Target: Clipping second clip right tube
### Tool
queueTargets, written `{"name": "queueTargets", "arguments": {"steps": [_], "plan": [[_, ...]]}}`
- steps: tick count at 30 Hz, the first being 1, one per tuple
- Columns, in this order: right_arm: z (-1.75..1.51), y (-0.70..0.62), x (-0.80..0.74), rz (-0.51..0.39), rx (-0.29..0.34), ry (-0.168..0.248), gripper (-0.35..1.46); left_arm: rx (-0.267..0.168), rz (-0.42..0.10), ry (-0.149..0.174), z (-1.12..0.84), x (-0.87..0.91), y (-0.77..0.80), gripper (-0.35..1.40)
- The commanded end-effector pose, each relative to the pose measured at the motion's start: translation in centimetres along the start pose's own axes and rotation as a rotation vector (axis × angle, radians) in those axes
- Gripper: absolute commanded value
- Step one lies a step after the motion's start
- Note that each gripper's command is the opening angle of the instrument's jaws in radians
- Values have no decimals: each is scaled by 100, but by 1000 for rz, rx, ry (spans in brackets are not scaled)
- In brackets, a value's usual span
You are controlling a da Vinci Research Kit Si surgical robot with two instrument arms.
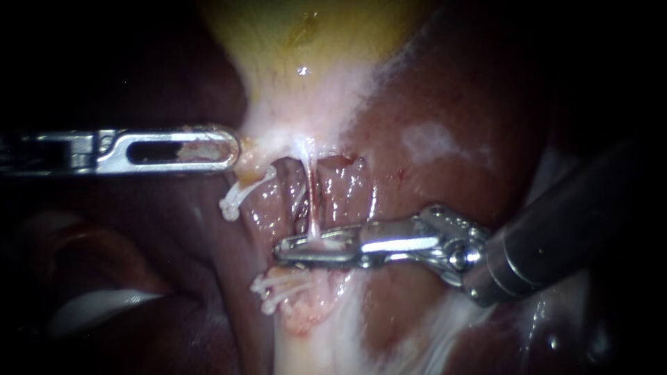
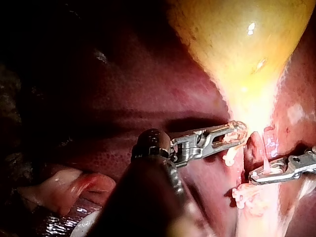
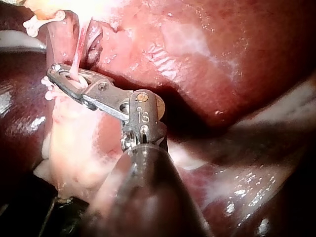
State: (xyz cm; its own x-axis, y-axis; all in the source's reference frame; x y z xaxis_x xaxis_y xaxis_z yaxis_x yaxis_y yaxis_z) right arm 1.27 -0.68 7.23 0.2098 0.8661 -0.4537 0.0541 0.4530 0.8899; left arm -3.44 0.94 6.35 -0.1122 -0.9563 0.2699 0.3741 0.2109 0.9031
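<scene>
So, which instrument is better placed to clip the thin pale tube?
Right: the right instrument holds the thin pale tube between its jaws; the left instrument grips pale tissue beside the yellow gallbladder.

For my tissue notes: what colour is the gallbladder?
The gallbladder is yellow; it shows best in the left wrist view.

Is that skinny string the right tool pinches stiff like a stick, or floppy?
Probably floppy: the thin tube is thread-slim, looking straight only where it stretches from the gallbladder to the right instrument. Likely slippery, since it and the liver glisten wet. So slim, it might tear easily.
</scene>
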Motion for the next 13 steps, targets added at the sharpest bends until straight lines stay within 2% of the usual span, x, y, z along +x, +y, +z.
{"name": "queueTargets", "arguments": {"steps": [1,13], "plan": [[0,-1,0,-2,0,-1,-35,0,0,0,0,0,0,-35],[0,-1,0,-2,1,-1,-35,0,0,0,0,0,1,-35]]}}
